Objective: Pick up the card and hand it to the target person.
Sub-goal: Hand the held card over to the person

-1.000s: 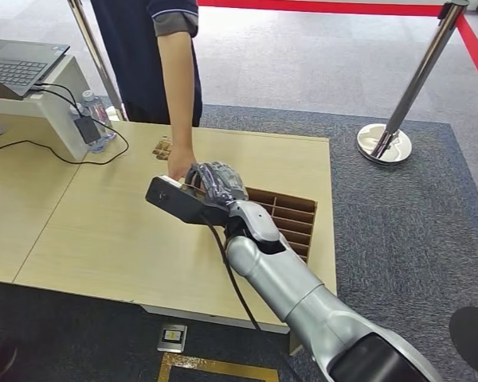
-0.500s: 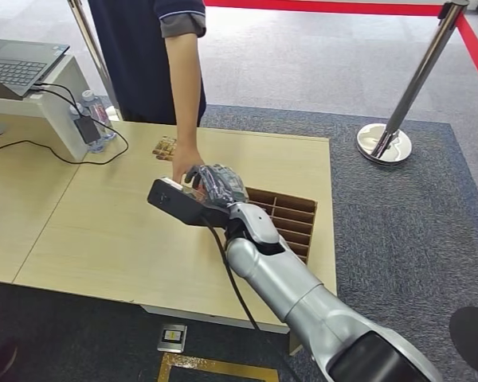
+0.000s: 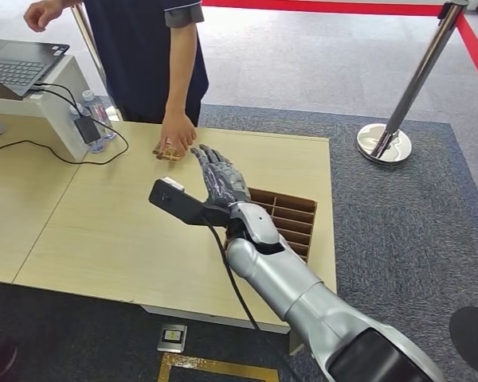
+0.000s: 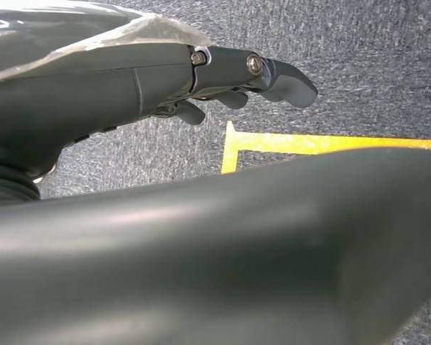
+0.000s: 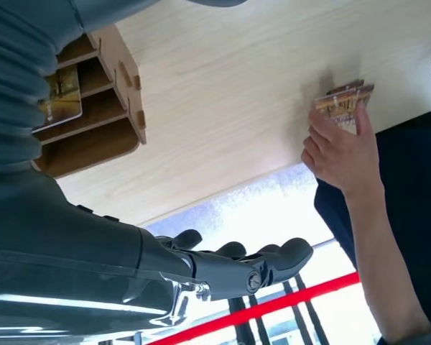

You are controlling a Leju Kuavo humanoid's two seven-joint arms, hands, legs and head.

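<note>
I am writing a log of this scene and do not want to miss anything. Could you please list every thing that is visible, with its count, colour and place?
light wooden table: one, pale wood, in front of the robot
brown cardboard divider box: one, brown, near the table's right edge
patterned cards: a small stack, brown and gold, on the table under the person's hand
grey laptop: one, grey, on a white stand at far left
plastic water bottle: one, clear, beside the stand
chrome barrier post: one, silver, on the carpet at right
person's hands: two, one resting on the cards, the other raised near the laptop
robot's right hand: one, dark grey, fingers spread, holding nothing, above the table
robot's left hand: one, dark grey, above the carpet
</note>
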